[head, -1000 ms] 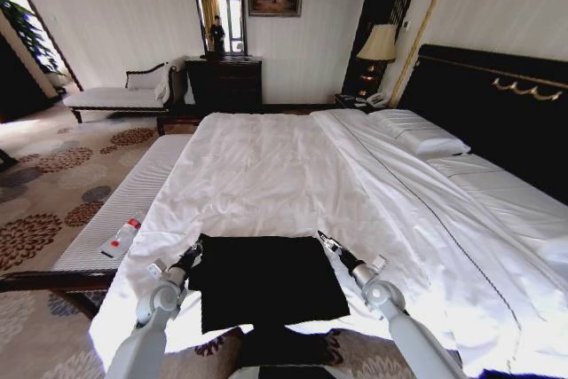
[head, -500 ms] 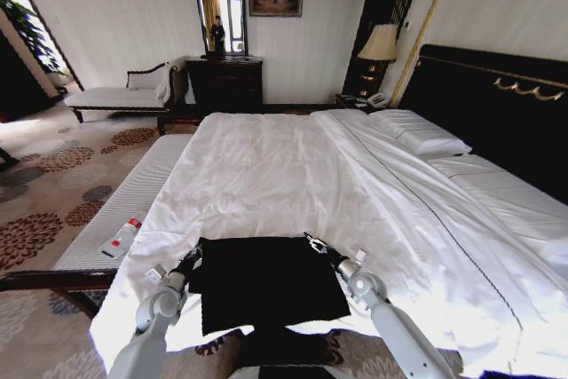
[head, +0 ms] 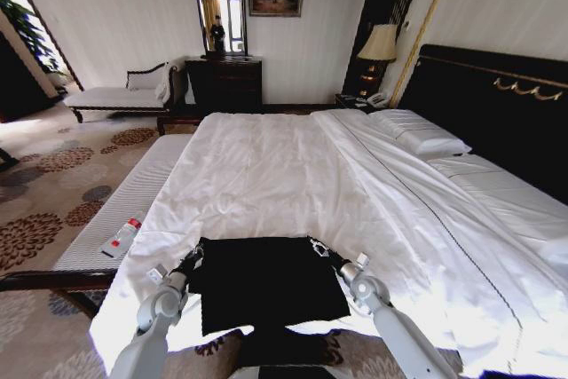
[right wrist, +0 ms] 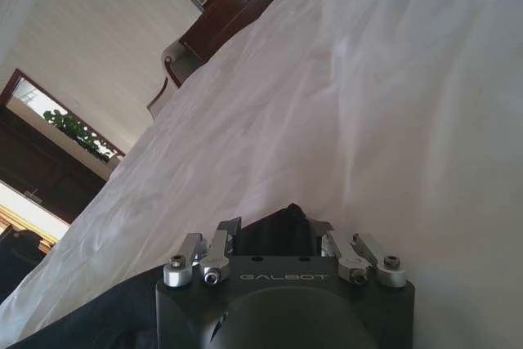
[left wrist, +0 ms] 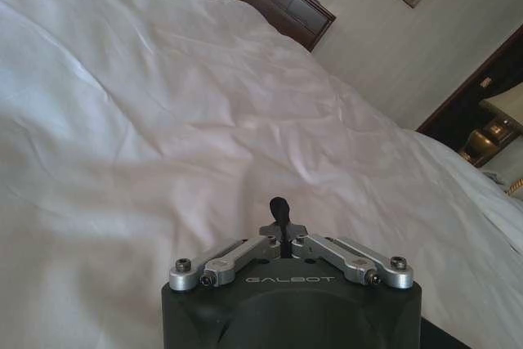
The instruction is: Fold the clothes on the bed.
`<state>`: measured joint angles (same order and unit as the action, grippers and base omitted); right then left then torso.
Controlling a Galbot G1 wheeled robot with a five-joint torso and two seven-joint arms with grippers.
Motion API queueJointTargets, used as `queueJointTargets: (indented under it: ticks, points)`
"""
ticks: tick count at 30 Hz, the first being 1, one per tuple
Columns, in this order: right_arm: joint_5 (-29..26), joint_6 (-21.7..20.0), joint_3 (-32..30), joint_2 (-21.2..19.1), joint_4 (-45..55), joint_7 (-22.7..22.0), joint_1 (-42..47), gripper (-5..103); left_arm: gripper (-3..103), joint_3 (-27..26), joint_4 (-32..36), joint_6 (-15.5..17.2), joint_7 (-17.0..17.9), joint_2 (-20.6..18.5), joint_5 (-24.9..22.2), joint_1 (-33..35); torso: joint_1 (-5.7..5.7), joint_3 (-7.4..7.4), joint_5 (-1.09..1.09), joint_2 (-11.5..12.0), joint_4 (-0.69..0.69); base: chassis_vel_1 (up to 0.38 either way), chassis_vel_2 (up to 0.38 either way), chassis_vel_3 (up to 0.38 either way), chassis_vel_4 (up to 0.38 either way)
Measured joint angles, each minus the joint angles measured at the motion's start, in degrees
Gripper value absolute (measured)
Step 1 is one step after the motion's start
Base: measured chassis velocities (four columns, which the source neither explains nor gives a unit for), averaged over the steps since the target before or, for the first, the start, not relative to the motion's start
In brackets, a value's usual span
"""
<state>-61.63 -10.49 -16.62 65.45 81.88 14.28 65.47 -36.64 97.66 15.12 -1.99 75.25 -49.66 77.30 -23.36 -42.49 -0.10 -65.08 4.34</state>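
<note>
Head view: a large bed (head: 293, 166) with a white duvet (head: 266, 175) fills the middle of the room, its dark headboard (head: 497, 104) on the right and pillows (head: 417, 135) at the far right. A black T-shirt (head: 266, 280) lies folded into a rough rectangle on the near edge of the duvet, directly in front of the robot. The left gripper (head: 193, 256) rests at the shirt's far left corner, and the right gripper (head: 317, 247) rests at its far right corner. From this angle I cannot tell how the fingers stand. A striped bench (head: 124, 210) runs along the left side of the bed with a small bottle (head: 122, 236) lying on it. A dark dresser (head: 224, 82) and a chaise (head: 120, 95) stand by the far wall, and a lamp (head: 379, 43) stands beside the headboard.

Left wrist view: the left gripper (left wrist: 280, 207) has its fingers shut on a small tip of the black T-shirt, just above the white duvet (left wrist: 163, 120).

Right wrist view: the right gripper (right wrist: 278, 226) is closing on a bunched fold of the black T-shirt (right wrist: 276, 228), with white duvet (right wrist: 368, 104) stretching beyond it.
</note>
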Motion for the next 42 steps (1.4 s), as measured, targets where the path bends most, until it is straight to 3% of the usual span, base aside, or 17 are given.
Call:
queueJointTargets:
  ticks: [1,3,4,5,7,9,12,20,29,42]
  points:
    - [0.20,0.15,-0.01,0.05,-0.02,0.21,0.02,37,1,-0.04,0.04,0.00,0.00,-0.06,0.00,0.03,0.00,0.00,0.00,0.00,0.00,0.000,0.000,0.000,0.000]
    - [0.32,0.30,-0.05,0.08,-0.03,0.34,0.02,37,1,-0.06,0.06,-0.02,0.00,-0.08,0.00,0.06,0.00,0.00,0.00,0.00,0.00,0.000,0.000,0.000,0.000]
    - [0.48,0.76,-0.15,0.22,-0.08,0.56,0.02,27,1,-0.09,0.09,-0.08,0.00,-0.06,-0.01,0.13,0.00,0.00,0.00,0.00,0.00,0.000,0.000,0.000,0.000]
    - [0.52,0.91,-0.21,0.28,-0.11,0.61,0.01,27,1,-0.11,0.10,-0.10,0.00,-0.04,0.00,0.15,0.00,0.00,0.00,0.00,0.00,0.000,0.000,0.000,0.000]
    - [0.56,1.70,-0.60,0.60,-0.15,0.69,-0.07,16,1,-0.13,0.13,-0.17,0.00,0.07,0.01,0.23,0.00,0.00,0.00,0.00,0.00,0.000,0.000,0.000,0.000]
    - [0.54,2.11,-0.87,0.75,-0.14,0.71,-0.08,16,1,-0.14,0.14,-0.20,0.00,0.11,0.01,0.26,0.00,0.00,0.00,0.00,-0.01,0.000,0.000,0.000,0.000]
    - [-0.43,4.08,-2.64,1.34,1.28,1.15,0.59,2,1,-0.36,0.55,-0.33,0.00,0.23,0.00,0.44,0.00,0.00,0.00,0.00,-0.01,0.000,0.000,0.000,0.000]
    - [-4.42,8.09,-6.94,1.58,8.36,5.83,5.53,0,1,-2.04,4.80,-0.40,0.00,0.93,-1.75,1.99,0.00,0.00,0.00,0.00,0.00,0.000,0.000,0.000,0.000]
    - [-9.08,15.42,-11.19,2.29,23.64,12.94,12.96,0,1,-5.28,17.69,-1.09,-1.71,2.14,-8.00,5.12,0.01,0.00,-0.01,0.00,-0.02,0.000,0.000,0.000,0.000]
    - [-10.63,20.00,-20.40,2.66,45.52,15.03,22.05,0,1,-12.95,37.38,-1.12,-2.58,2.19,-16.54,11.80,0.01,0.01,0.00,-0.01,0.00,0.000,0.000,0.000,0.000]
